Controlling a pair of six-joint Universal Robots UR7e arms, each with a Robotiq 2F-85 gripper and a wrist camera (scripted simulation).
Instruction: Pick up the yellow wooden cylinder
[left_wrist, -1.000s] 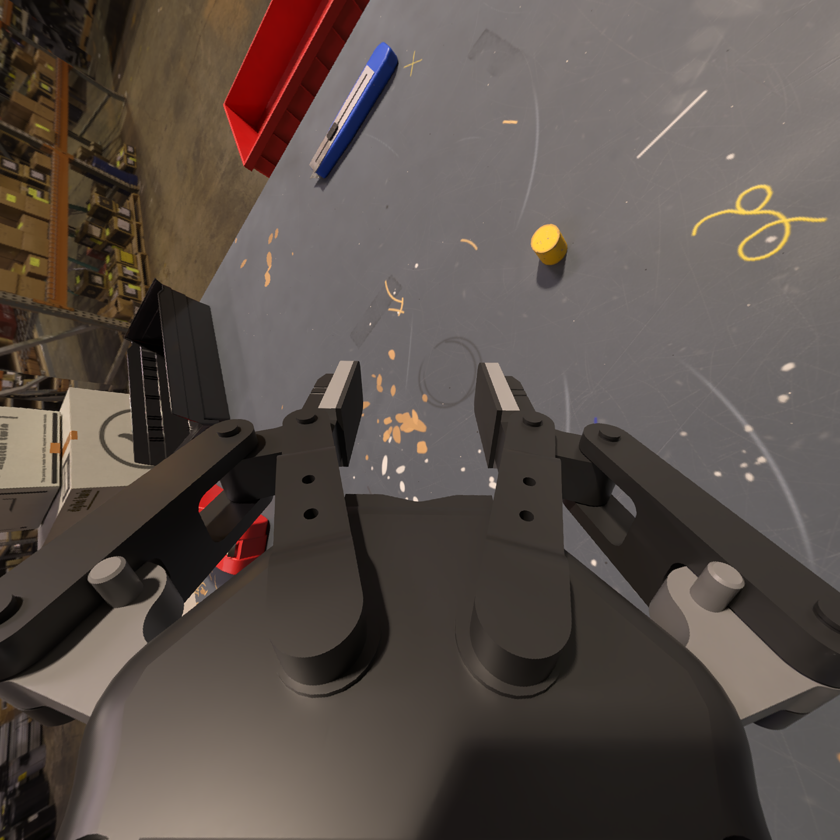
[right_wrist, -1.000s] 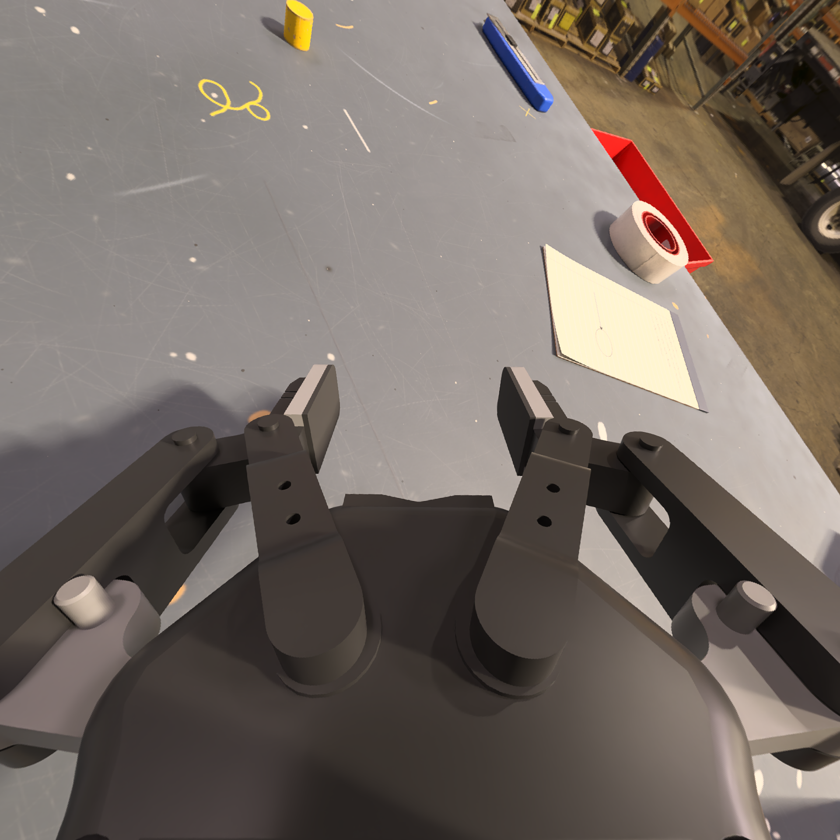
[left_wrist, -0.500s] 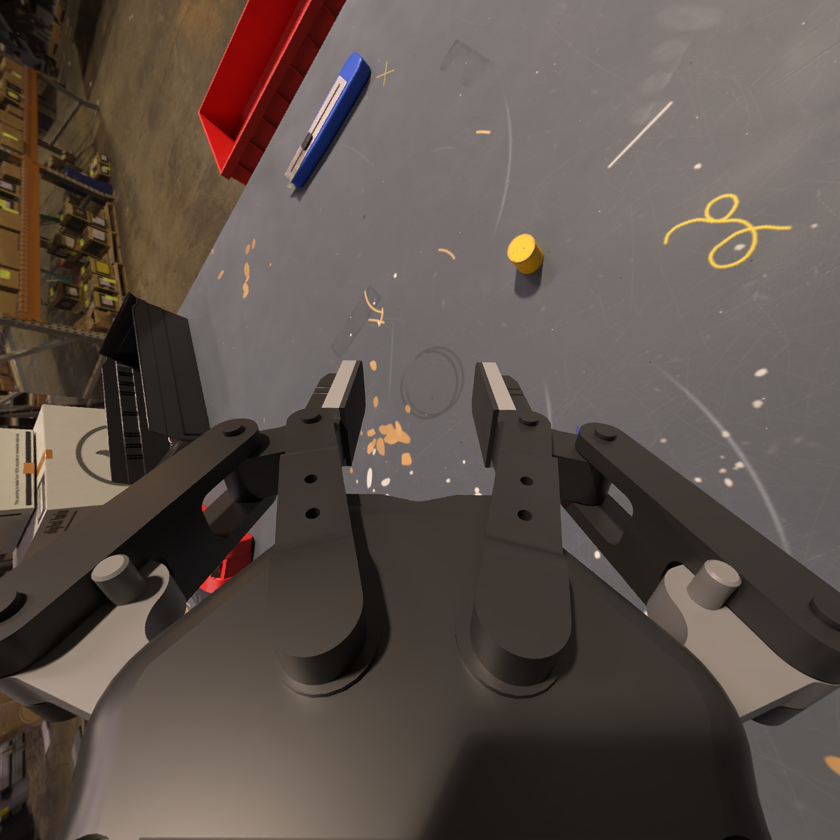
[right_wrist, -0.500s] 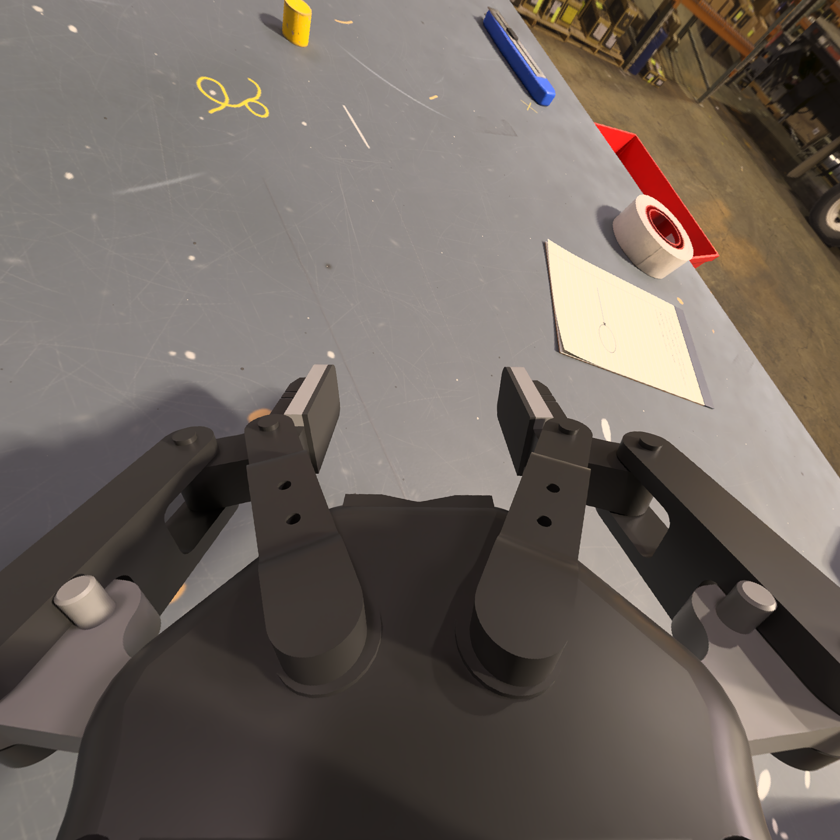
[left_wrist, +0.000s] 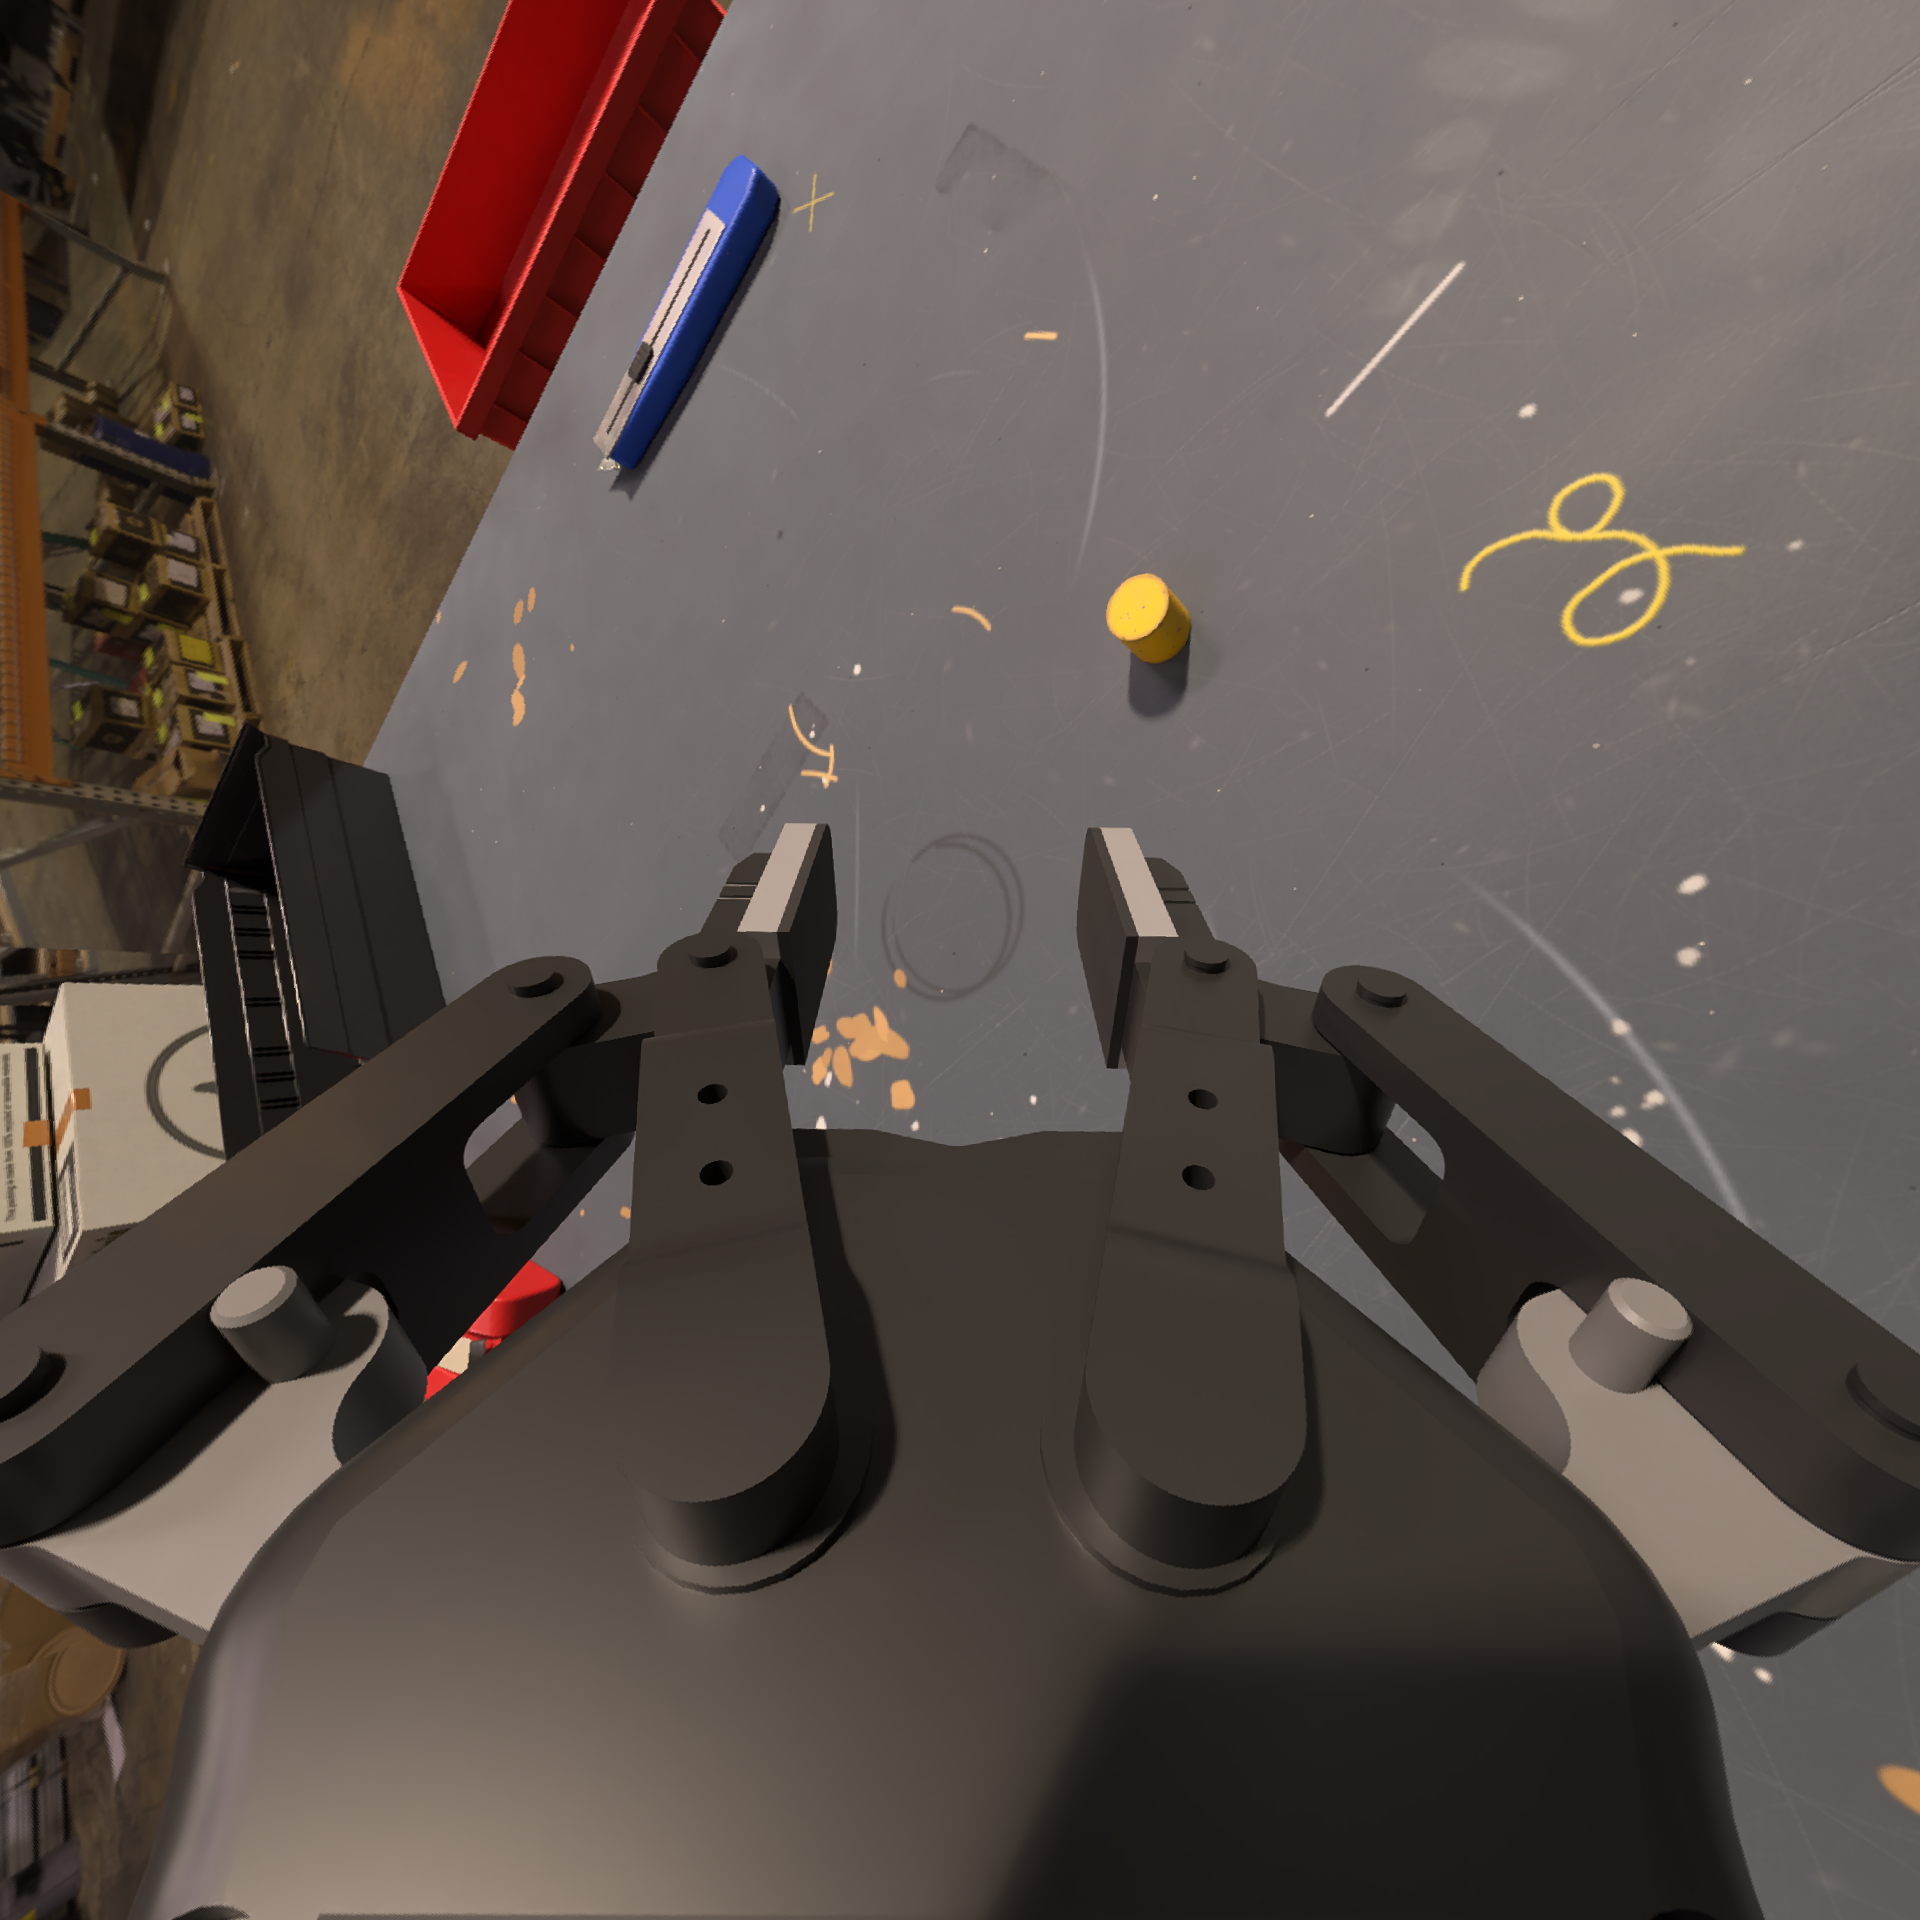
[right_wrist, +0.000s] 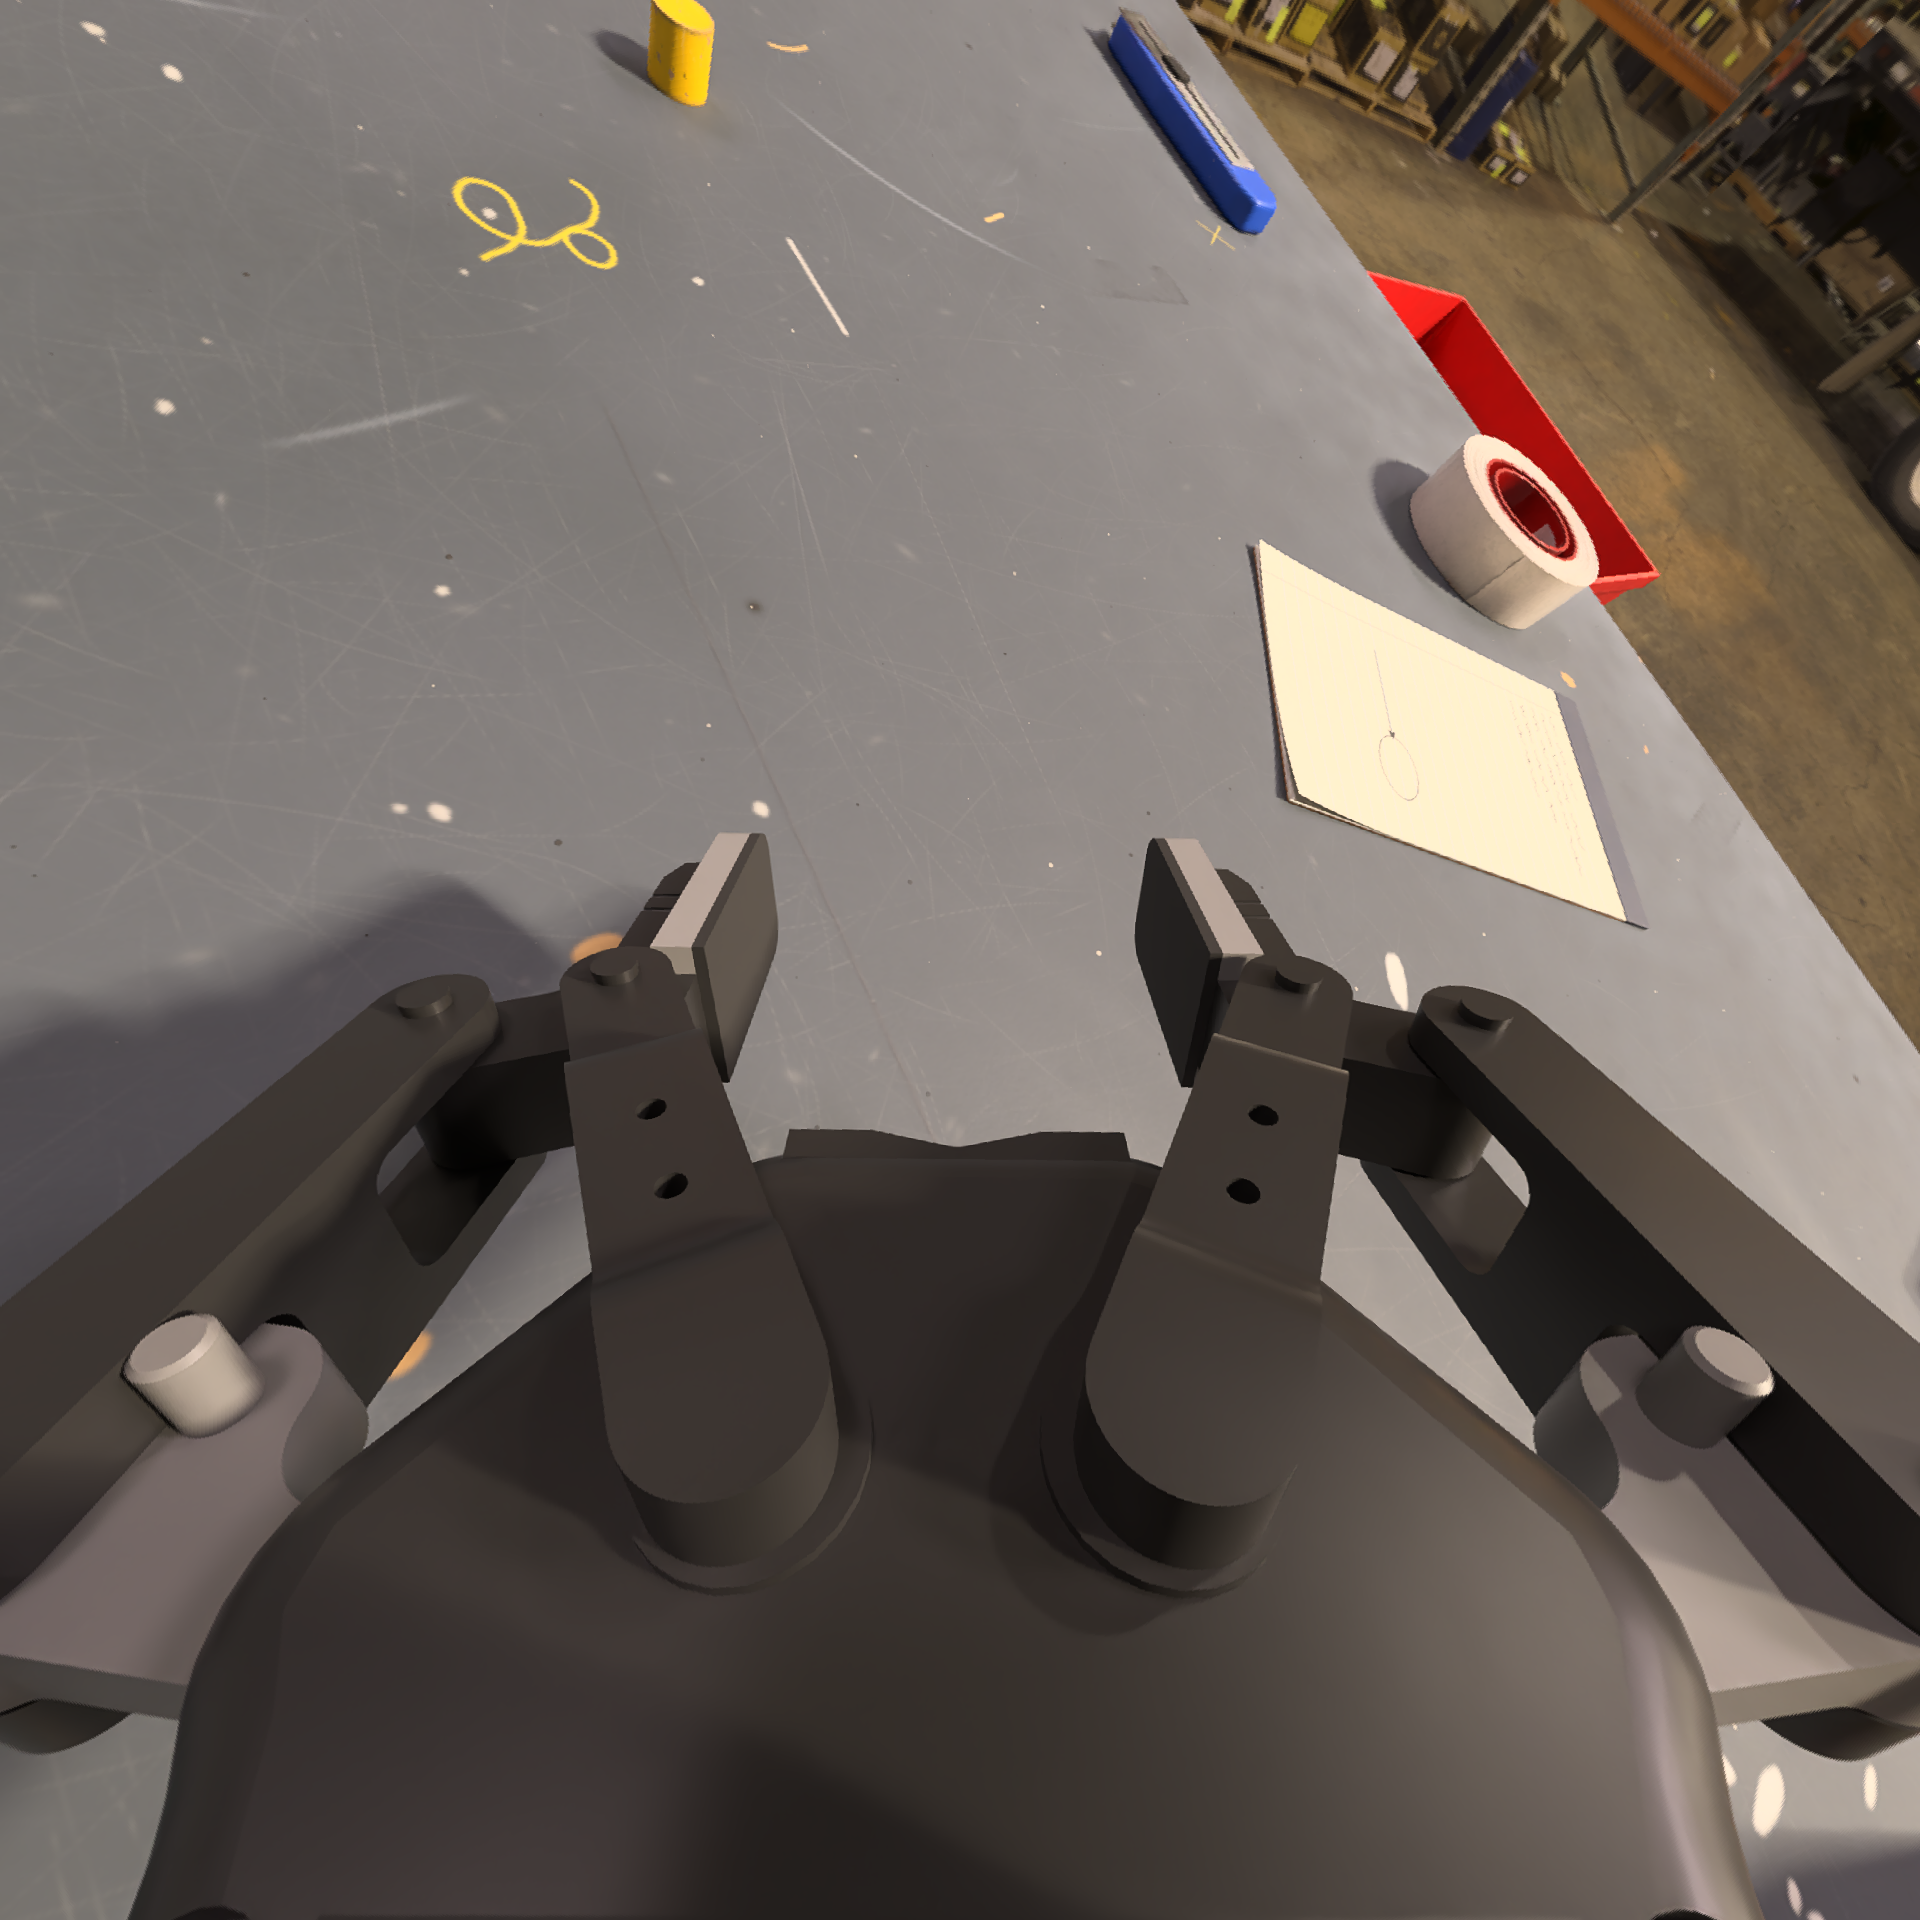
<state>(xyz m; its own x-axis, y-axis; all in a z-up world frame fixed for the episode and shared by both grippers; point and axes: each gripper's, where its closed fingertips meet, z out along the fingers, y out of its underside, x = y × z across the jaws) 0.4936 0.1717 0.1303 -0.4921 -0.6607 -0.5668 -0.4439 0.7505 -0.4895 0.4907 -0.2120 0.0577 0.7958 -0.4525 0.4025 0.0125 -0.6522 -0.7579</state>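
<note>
The yellow wooden cylinder (left_wrist: 1147, 618) stands upright on the grey table, ahead of my left gripper (left_wrist: 956, 873) and a little to its right, well apart from it. The left gripper is open and empty, above the table. In the right wrist view the cylinder (right_wrist: 681, 50) stands far off at the top edge. My right gripper (right_wrist: 956, 883) is open and empty, low over the table and far from the cylinder.
A blue utility knife (left_wrist: 688, 312) (right_wrist: 1190, 114) lies near the table edge beside a red bin (left_wrist: 540, 208) (right_wrist: 1507, 416). A tape roll (right_wrist: 1507, 530) and a paper sheet (right_wrist: 1423, 727) lie right of the right gripper. A black case (left_wrist: 301, 935) and a white box (left_wrist: 104, 1122) stand left.
The left wrist view has shifted: the cylinder and knife slid left at a steady rate. The right view barely changed. Both grippers stay open.
</note>
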